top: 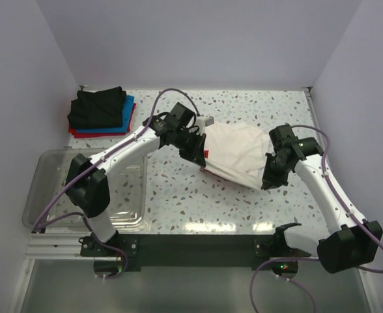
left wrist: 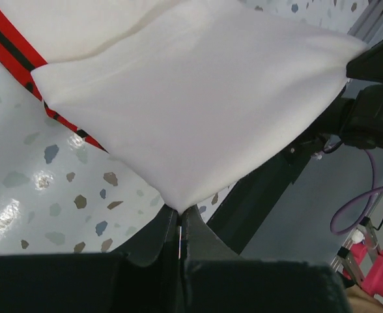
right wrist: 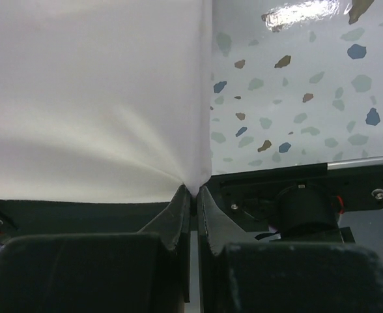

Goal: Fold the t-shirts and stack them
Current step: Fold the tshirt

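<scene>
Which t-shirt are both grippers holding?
The white t-shirt, pinched by the left gripper and right gripper; the black t-shirt, blue t-shirt and red t-shirt lie stacked far left.

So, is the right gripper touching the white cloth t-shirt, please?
Touching: the right wrist view shows the right gripper shut on a corner of the white cloth t-shirt.

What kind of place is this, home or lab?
Likely a lab robot cell: plain white walls box in a speckled table, the left arm and right arm are bolted to a base plate, and the left tool and right tool each pinch a white t-shirt.
</scene>
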{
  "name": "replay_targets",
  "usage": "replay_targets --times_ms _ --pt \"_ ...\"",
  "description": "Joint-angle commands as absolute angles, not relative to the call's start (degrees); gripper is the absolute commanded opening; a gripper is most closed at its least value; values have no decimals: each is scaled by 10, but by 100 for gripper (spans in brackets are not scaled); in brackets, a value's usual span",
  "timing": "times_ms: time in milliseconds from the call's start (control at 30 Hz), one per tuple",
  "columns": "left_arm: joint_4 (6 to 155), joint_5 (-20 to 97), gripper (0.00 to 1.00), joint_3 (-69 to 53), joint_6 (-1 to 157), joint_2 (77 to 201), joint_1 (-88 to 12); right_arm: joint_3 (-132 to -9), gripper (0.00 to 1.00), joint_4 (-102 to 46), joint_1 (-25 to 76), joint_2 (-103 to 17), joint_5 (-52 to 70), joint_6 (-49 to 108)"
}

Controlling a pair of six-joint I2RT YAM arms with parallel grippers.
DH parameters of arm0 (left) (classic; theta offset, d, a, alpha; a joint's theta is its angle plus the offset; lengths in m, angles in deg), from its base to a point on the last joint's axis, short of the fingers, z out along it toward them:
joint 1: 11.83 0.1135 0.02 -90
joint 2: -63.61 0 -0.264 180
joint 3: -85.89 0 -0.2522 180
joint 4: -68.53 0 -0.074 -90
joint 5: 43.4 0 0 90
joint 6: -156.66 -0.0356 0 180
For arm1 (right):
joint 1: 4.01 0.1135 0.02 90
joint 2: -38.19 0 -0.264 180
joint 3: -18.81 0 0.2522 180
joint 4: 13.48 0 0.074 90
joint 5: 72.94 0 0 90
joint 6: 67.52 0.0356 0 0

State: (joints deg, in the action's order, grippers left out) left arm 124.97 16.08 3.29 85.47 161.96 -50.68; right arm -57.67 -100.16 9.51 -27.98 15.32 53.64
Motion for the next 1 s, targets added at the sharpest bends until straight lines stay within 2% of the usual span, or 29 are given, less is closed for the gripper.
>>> replay_targets --times_ms 0,133,533,967 --pt "1254 205 0 98 877 1655 -484 -615 0 -1025 92 -314 210 546" --pt "1254 206 0 176 870 1704 -470 -653 0 -987 89 -361 229 548" --pt "1273 211 0 312 841 1816 -424 -753 0 -921 66 -485 256 521" --pt "1245 195 0 369 853 1887 -406 -843 0 -883 38 -589 240 503"
